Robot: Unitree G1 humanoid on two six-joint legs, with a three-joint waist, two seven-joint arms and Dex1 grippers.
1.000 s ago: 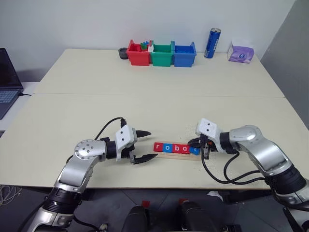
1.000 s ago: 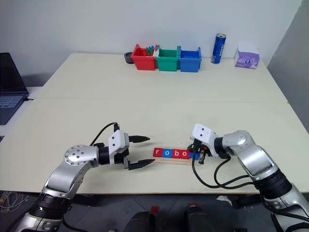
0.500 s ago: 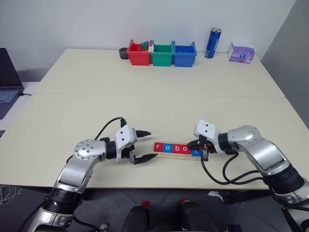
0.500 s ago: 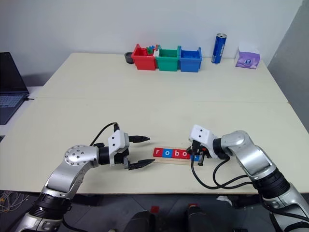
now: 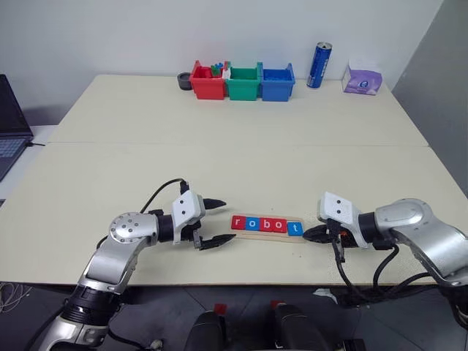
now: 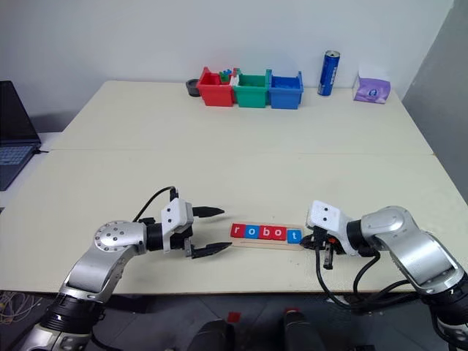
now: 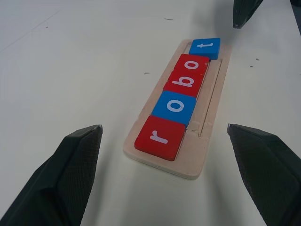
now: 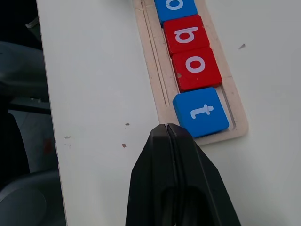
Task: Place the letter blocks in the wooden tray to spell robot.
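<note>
- The letter blocks [image 5: 266, 225] lie in a row low in the centre of the left eye view, reading r, o, b, o, t from frame-left to frame-right: red, blue, red, red, blue.
- All five sit on the wooden tray [image 7: 212, 107]. In the left wrist view the blue t tile [image 7: 205, 48] at the far end looks skewed and slightly offset from the red tiles beside it, so the word looks spelled but not perfectly straight.
- The tray rests on the pale table [image 5: 241, 153], close to the near edge at the bottom of the frame.
- The right gripper [image 5: 313, 233] sits just frame-right of the tray's t end, clenched on nothing, its black fingers [image 8: 175, 188] pressed tight together and clear of the tile.
- The left gripper [image 5: 216, 223] sits just frame-left of the r end, spread wide and empty, one black finger on each side of the tray's line.
- Risk, as I judge it: both grippers are close to the tray ends, so a careless sweep could nudge the light strip and slide tiles out of order.
- The crooked t is likeliest to be knocked off if the closed right fingertips brush it.
- At the upper centre stand the coloured bins [image 5: 243, 81], with a blue can [image 5: 319, 65] to their frame-right, well apart.
</note>
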